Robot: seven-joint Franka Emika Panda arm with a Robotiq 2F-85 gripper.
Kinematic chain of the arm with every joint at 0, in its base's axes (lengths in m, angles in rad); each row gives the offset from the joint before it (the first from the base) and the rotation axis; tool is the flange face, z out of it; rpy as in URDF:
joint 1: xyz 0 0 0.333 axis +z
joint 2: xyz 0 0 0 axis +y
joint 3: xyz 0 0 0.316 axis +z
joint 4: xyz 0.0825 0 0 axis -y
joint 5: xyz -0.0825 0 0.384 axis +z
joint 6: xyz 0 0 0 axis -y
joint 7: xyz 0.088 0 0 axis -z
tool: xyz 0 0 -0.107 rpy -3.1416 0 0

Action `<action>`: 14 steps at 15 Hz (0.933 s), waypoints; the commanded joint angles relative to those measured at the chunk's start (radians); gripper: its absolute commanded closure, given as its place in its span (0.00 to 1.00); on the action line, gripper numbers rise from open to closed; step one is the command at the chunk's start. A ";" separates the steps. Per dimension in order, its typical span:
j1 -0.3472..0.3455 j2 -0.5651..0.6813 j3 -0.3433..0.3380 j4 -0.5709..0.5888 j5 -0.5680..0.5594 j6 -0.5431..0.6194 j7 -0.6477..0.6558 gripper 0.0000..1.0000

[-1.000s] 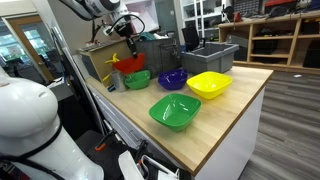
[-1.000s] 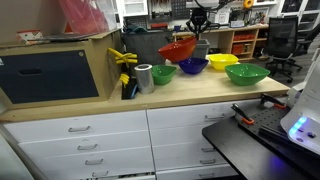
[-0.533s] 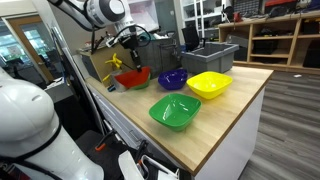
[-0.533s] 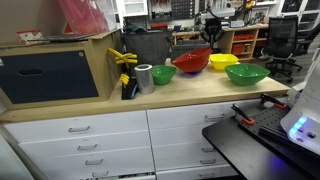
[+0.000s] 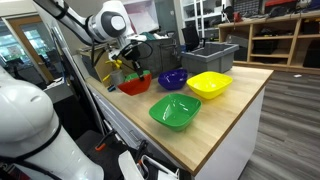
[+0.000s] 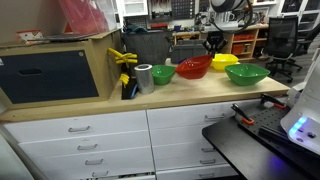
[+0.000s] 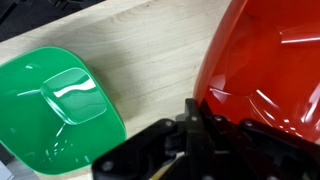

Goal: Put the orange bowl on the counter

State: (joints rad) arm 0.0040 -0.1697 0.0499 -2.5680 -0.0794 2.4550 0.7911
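The orange bowl (image 5: 133, 83) is low over the light wood counter (image 5: 230, 115), at or just above its surface, left of the purple bowl (image 5: 172, 79). It also shows in an exterior view (image 6: 193, 67) between two green bowls, and fills the right of the wrist view (image 7: 270, 60). My gripper (image 5: 132, 68) is shut on the bowl's rim; its fingers show in the wrist view (image 7: 195, 118), and in an exterior view the gripper (image 6: 211, 45) hangs above the bowl. Bare counter (image 7: 150, 45) lies beside the bowl.
A yellow bowl (image 5: 208, 85) and a green bowl (image 5: 174, 111) sit on the counter. A second green bowl (image 6: 163, 73) is beside the orange one, also in the wrist view (image 7: 60, 110). A grey bin (image 5: 210, 55) stands behind. A silver can (image 6: 144, 78) stands by a wooden box (image 6: 60, 65).
My gripper has carried the orange bowl down from above the green bowl and sideways to the counter surface beside it.
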 commanded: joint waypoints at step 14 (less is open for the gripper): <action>-0.034 0.027 0.018 -0.018 -0.097 0.084 0.061 0.41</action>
State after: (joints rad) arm -0.0299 -0.1470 0.0527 -2.5982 -0.1842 2.5157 0.8320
